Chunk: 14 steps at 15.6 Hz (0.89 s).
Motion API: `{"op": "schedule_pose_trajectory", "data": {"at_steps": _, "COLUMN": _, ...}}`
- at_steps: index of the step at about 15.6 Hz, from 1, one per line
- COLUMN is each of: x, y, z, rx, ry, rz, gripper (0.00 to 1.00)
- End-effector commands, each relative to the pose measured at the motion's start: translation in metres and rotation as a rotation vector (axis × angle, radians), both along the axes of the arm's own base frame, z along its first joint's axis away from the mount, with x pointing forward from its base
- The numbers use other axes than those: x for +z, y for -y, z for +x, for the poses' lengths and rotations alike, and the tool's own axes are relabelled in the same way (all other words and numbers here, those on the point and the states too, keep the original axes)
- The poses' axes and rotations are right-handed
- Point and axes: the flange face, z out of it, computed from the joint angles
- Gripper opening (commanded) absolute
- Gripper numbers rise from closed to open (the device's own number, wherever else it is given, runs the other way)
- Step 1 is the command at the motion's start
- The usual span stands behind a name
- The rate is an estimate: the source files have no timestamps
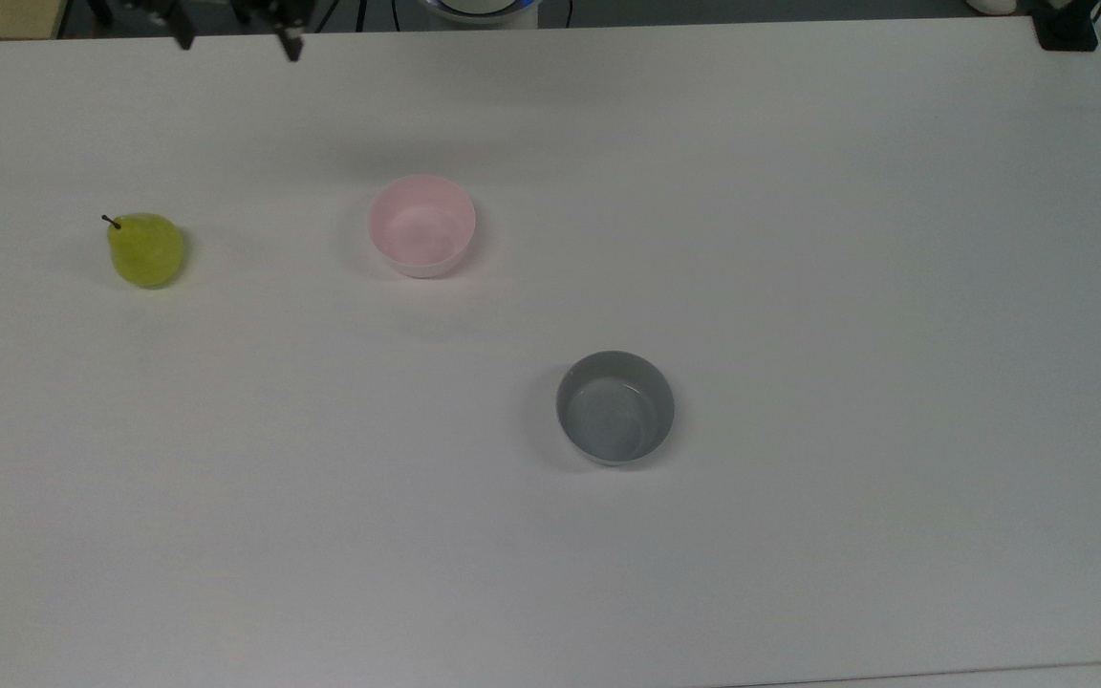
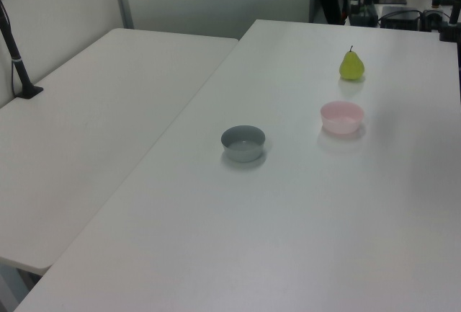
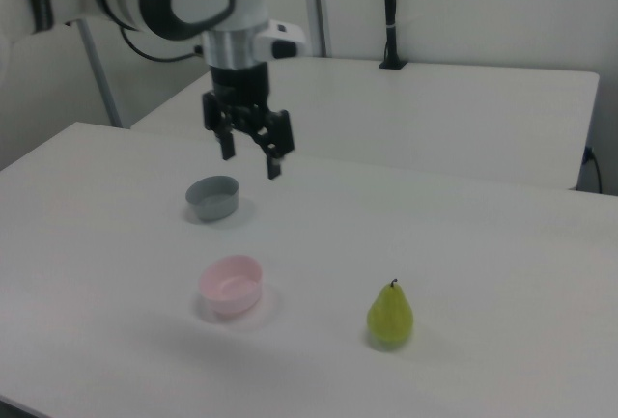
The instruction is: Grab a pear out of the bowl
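The yellow-green pear point(image 1: 146, 250) stands upright on the white table, stem up, at the top view's left; it also shows as the pear point(image 2: 351, 66) and the pear point(image 3: 390, 316). The pale pink bowl point(image 1: 421, 226) sits empty to the top view's right of it, apart from the fruit, and is visible as the bowl point(image 2: 342, 117) and the bowl point(image 3: 232, 284). My gripper point(image 3: 251, 159) hangs open and empty high above the table. In the top view the gripper point(image 1: 238, 38) is at the far edge, well away from pear and bowl.
An empty grey bowl point(image 1: 615, 408) sits near the table's middle, also seen as the grey bowl point(image 2: 243, 143) and the grey bowl point(image 3: 212, 197). A second white table point(image 2: 94, 117) adjoins, with a black post point(image 2: 16, 52) on it.
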Motion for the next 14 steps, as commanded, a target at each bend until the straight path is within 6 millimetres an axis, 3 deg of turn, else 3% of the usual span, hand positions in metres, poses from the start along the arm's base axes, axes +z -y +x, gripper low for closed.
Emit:
{"op": "schedule_pose_trajectory", "data": {"at_steps": 1, "x": 0.023, "y": -0.049, "z": -0.013, "rx": -0.025, "ry": 0.003, "rz": 0.007, "gripper": 1.0}}
{"op": "schedule_pose_trajectory", "data": {"at_steps": 2, "x": 0.025, "y": -0.076, "z": -0.009, "rx": 0.008, "ry": 0.008, "rz": -0.001, "gripper": 1.0}}
{"op": "schedule_pose_trajectory", "data": {"at_steps": 3, "x": 0.024, "y": -0.084, "z": -0.007, "rx": 0.034, "ry": 0.011, "rz": -0.007, "gripper": 1.0}}
{"op": "schedule_pose_trajectory", "data": {"at_steps": 8, "x": 0.029, "y": -0.09, "z": 0.006, "rx": 0.219, "ry": 0.117, "rz": -0.022, "gripper": 1.0}}
{"op": "schedule_pose_trajectory", "data": {"at_steps": 14, "x": 0.027, "y": -0.091, "z": 0.008, "rx": 0.22, "ry": 0.116, "rz": -0.025, "gripper": 1.0}}
